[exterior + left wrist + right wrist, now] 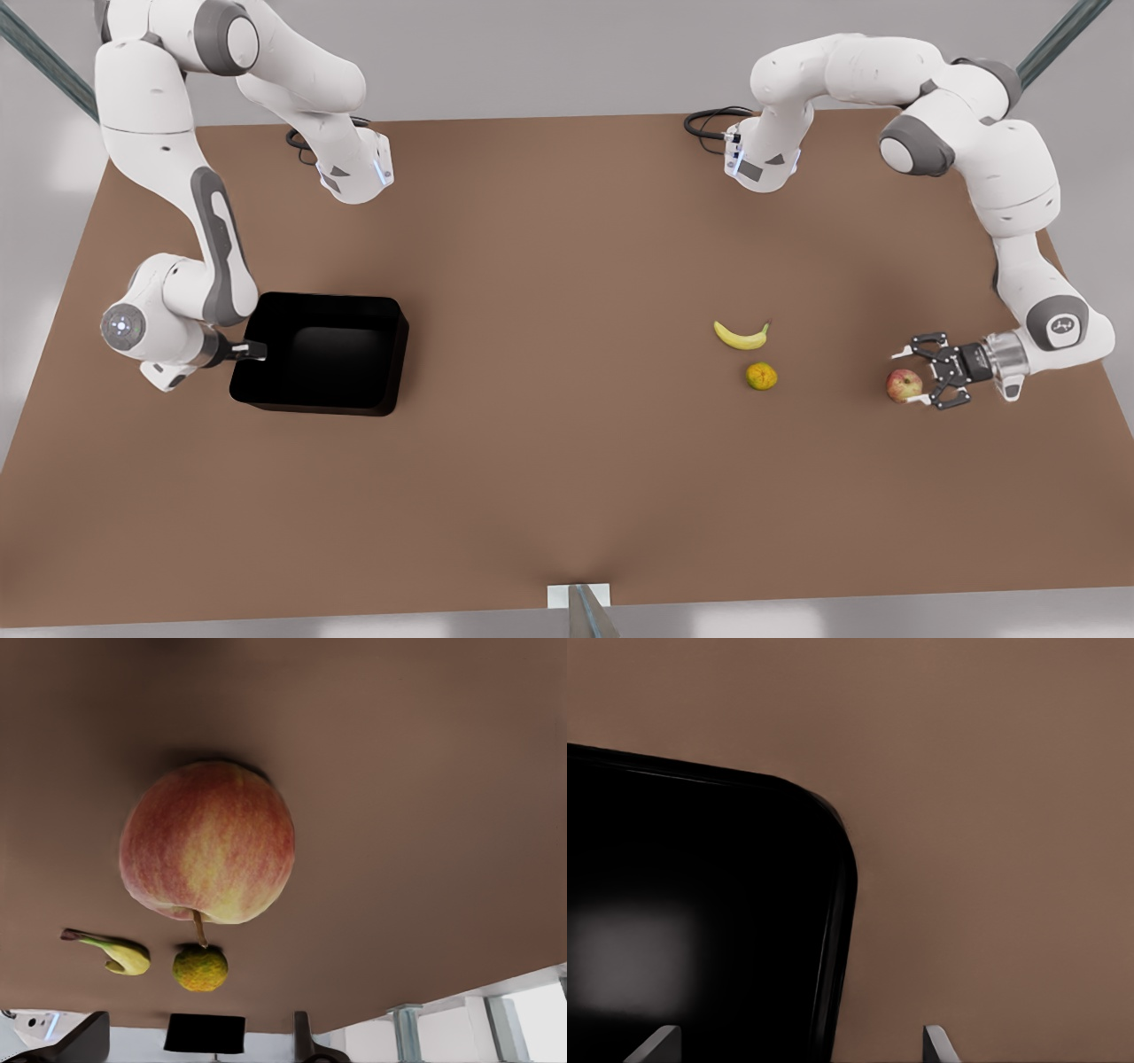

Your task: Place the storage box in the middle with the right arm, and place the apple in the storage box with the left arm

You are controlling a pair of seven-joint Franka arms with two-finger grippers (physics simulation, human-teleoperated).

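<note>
The table (567, 496), a broad matte brown sheet, carried everything. On it toward the front view's left sat the storage box (321, 353), a large glossy black bin with rounded corners and low walls, not yet in the middle. The right arm (190, 292), white with grey joints, reached in low from that side, and the right gripper (257, 352) sat at the box's near wall; the right wrist view showed its two pale fingertips (656, 1047) spread apart with the wall's rim between them, so the pincer was open and, as far as that dark picture allowed, not yet clamped. To do this step well, I judged, the fingers should close squarely over the thin wall away from the curved corner, since the slick surface could slip, and the box should then be dragged or lifted level toward the centre. Well apart, toward the front view's right, the left arm (1019, 177) held the left gripper (926, 372), a black open-linkage claw, just beside the apple (904, 385); its fingers stood apart either side of the fruit without gripping it. The apple (207, 842) was smooth, round, red blushed with pale yellow, stem showing, and would roll if nudged off-centre. Nearer the middle lay a curved yellow banana (741, 336) and a dull, rough orange-green fruit (761, 377).
</note>
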